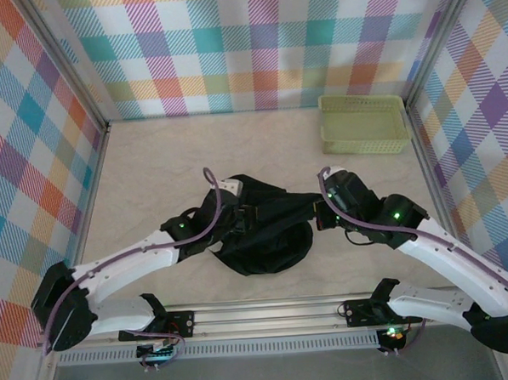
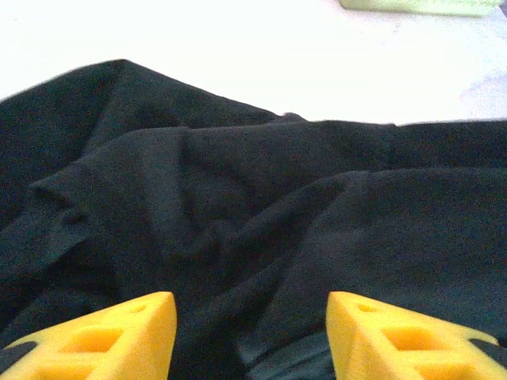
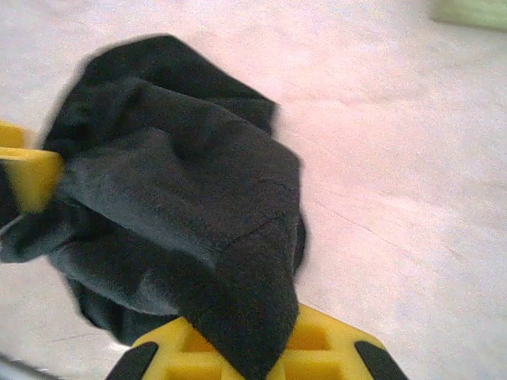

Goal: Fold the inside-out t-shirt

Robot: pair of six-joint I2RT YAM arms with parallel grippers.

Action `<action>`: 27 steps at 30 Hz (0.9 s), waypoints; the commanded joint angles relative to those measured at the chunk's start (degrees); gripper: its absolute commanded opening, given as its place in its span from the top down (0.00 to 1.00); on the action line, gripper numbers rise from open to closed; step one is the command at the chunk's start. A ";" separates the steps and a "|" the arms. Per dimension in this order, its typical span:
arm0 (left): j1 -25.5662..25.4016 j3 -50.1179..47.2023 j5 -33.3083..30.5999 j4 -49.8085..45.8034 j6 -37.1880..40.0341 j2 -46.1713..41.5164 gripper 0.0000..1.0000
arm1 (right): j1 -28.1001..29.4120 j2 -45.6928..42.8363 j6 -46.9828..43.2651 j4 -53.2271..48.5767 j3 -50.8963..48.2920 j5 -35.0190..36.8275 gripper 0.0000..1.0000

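Clamping t-shirt [image 3: 182,182], right gripper [image 3: 150,261] (left gripper [image 2: 249,317] parted)

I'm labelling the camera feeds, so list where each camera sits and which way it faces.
Top external: above and behind the bases, looking down on the table, black t-shirt and green basket; left arm and right arm show.
Left wrist: on the left arm, looking low across the t-shirt toward the basket; open left gripper shows.
Right wrist: on the right arm, looking down at the table; right gripper, shut on the t-shirt, shows.
Shared: both wrist views catch the t-shirt and the basket's edge.
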 commanded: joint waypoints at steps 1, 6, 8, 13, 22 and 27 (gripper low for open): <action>0.56 -2.47 -5.30 -7.47 -0.15 -4.00 0.41 | -0.58 -0.79 7.46 -10.75 -3.58 6.87 1.00; 3.61 -3.98 -6.89 -11.52 -2.00 -4.41 0.31 | -2.01 -0.01 14.87 -14.53 -9.94 8.51 1.00; 5.03 -3.35 -7.18 -12.77 -2.83 -2.45 0.26 | -2.11 2.37 15.23 -12.24 -11.40 4.90 1.00; 6.72 1.55 -6.67 -16.33 -3.97 6.73 0.20 | -3.46 8.64 14.78 -4.80 -13.96 -3.47 1.00; 8.26 5.49 2.69 -12.05 -3.88 17.94 0.40 | -7.70 4.77 10.39 3.64 -16.42 -9.23 0.55; 8.25 6.24 3.25 -11.49 -3.86 18.54 0.72 | -11.11 5.10 8.45 7.76 -16.25 -10.02 0.38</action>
